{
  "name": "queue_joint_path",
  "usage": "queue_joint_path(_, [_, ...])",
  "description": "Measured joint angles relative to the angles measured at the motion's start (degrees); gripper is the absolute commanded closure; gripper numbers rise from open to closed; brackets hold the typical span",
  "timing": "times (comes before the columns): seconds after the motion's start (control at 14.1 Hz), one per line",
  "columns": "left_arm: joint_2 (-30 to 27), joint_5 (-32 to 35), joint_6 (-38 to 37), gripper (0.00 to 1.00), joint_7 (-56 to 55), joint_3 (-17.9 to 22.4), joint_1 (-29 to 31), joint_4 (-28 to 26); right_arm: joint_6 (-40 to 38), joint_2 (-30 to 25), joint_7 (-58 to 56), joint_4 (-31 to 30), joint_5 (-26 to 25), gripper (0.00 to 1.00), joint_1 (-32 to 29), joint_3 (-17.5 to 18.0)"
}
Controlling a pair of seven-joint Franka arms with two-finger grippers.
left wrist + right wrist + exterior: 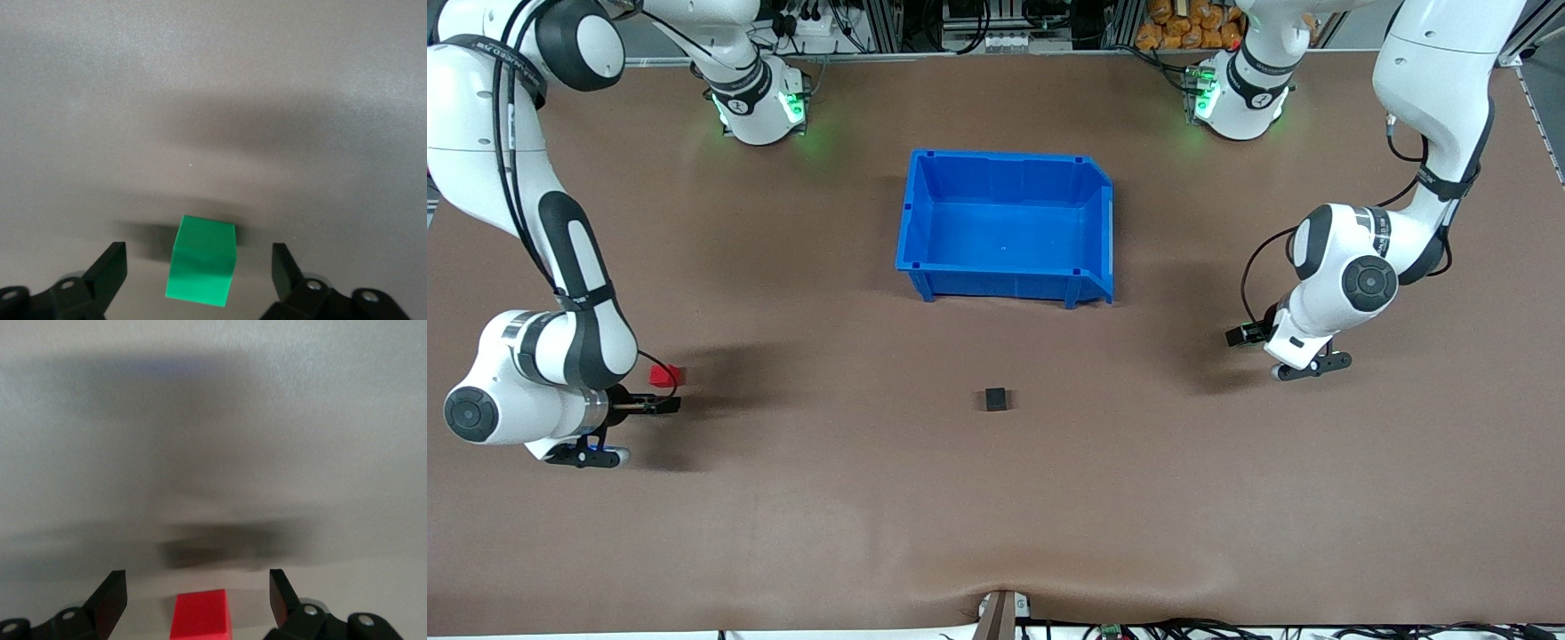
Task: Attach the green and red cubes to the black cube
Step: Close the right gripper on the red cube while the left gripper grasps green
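Observation:
The black cube sits alone on the brown table, nearer the front camera than the blue bin. The red cube lies at the right arm's end of the table. My right gripper is low beside it. In the right wrist view the red cube lies between the open fingers with a gap on each side. My left gripper is low at the left arm's end. The green cube sits between its open fingers, untouched. The green cube is hidden in the front view.
An empty blue bin stands at the table's middle, toward the robots' bases. The brown table stretches wide between the two grippers and the black cube.

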Motion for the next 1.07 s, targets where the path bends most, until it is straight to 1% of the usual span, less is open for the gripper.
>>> queue_joint_path(0.14, [0.4,0.0,0.3,0.36,0.0,0.0,0.0,0.1,-1.1,0.0,-0.1,0.0,-1.6,0.33,0.0,0.0])
queue_joint_path(0.21, [0.5,0.0,0.4,0.4,-0.1,0.0,0.0,0.1,-1.4,0.1,-0.1,0.0,-2.2,0.35,0.0,0.0])
queue_joint_path(0.36, [0.5,0.0,0.4,0.45,-0.1,0.0,0.0,0.1,-2.1,0.2,-0.3,0.0,-2.5,0.38,0.0,0.1])
queue_joint_path(0.5, [0.5,0.0,0.4,0.46,-0.1,0.0,0.0,0.2,-3.0,0.3,-0.3,-0.2,-2.5,0.37,0.1,0.3])
queue_joint_path(0.57, [0.5,0.0,0.4,0.51,-0.1,0.0,0.0,0.2,-3.2,0.3,-0.3,-0.2,-2.5,0.37,0.2,0.4])
queue_joint_path(0.64, [0.5,0.0,0.4,0.61,-0.1,0.0,0.0,0.3,-3.4,0.3,-0.3,-0.3,-2.5,0.37,0.2,0.5])
queue_joint_path(0.71, [0.5,0.0,0.4,0.8,-0.1,0.0,0.0,0.4,-3.9,0.3,-0.3,-0.3,-2.5,0.4,0.3,0.6])
queue_joint_path(0.78, [0.5,0.0,0.4,1.0,-0.1,0.0,0.0,0.4,-4.5,0.3,-0.3,-0.3,-2.5,0.64,0.5,0.7])
queue_joint_path(0.85, [0.5,0.0,0.4,1.0,-0.1,0.0,0.0,0.5,-4.7,0.3,-0.3,-0.3,-2.5,0.88,0.6,0.7])
queue_joint_path(0.92, [0.5,0.0,0.4,1.0,-0.1,0.0,0.1,0.5,-4.9,0.3,-0.3,-0.3,-2.5,1.0,0.6,0.7])
queue_joint_path(1.07, [0.5,0.0,0.4,1.0,-0.2,0.0,0.1,0.7,-5.6,0.3,-0.3,-0.3,-2.7,1.0,0.6,0.7])
